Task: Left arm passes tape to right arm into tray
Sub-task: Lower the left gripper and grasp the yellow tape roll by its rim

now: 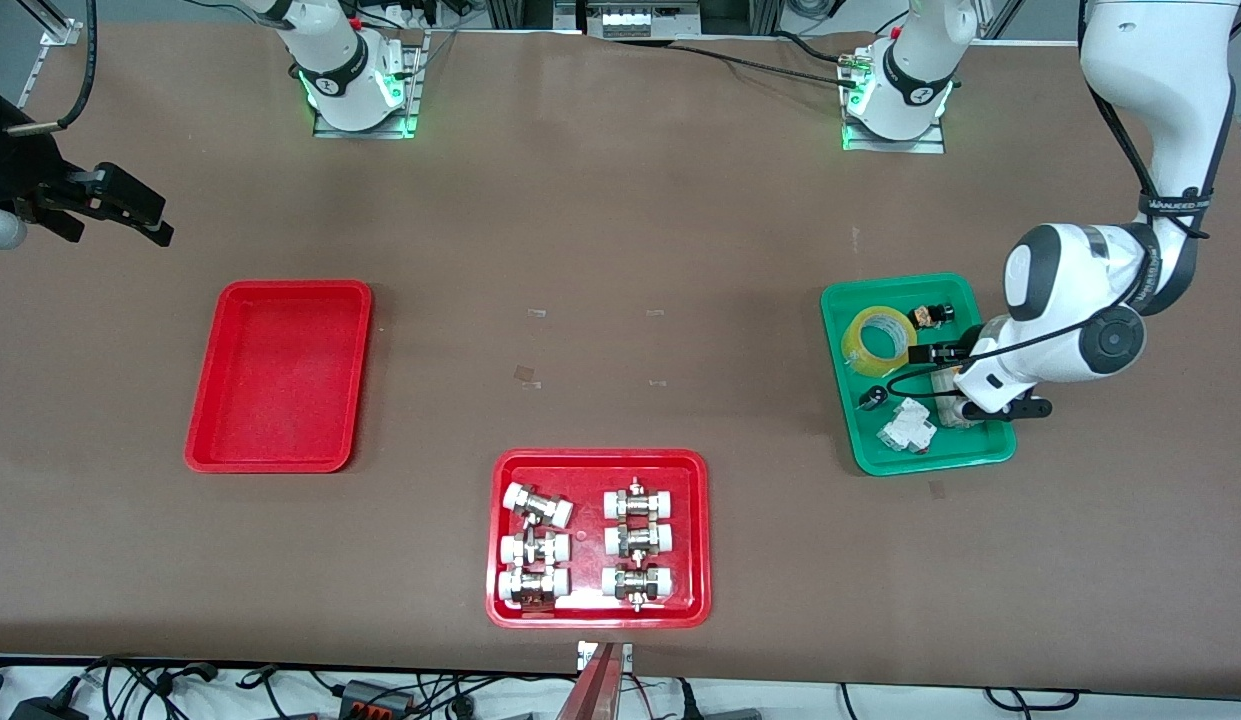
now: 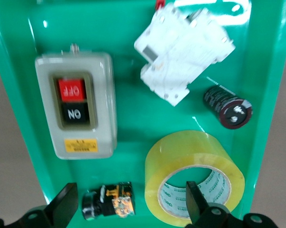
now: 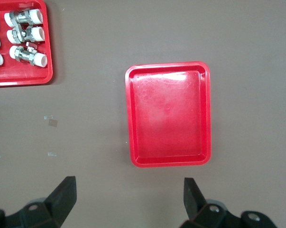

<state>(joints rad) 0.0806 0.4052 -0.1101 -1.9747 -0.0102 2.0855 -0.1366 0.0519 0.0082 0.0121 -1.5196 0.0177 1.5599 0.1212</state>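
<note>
The yellow tape [image 1: 879,340] lies flat in the green tray [image 1: 935,455] at the left arm's end of the table. My left gripper [image 1: 935,352] hangs open low over that tray. In the left wrist view the gripper [image 2: 128,209] is open, with one of its fingers [image 2: 195,202] over the hollow core of the tape [image 2: 180,156] and the other outside the roll. The plain red tray [image 1: 280,375] lies empty toward the right arm's end and also shows in the right wrist view [image 3: 169,114]. My right gripper [image 1: 145,215] waits open and empty in the air [image 3: 127,199].
The green tray also holds a grey ON/OFF switch box [image 2: 76,111], a white breaker [image 2: 183,52], a black capacitor [image 2: 227,107] and a small black-and-orange part [image 2: 109,200]. A red tray of white-capped pipe fittings [image 1: 695,540] lies nearest the front camera.
</note>
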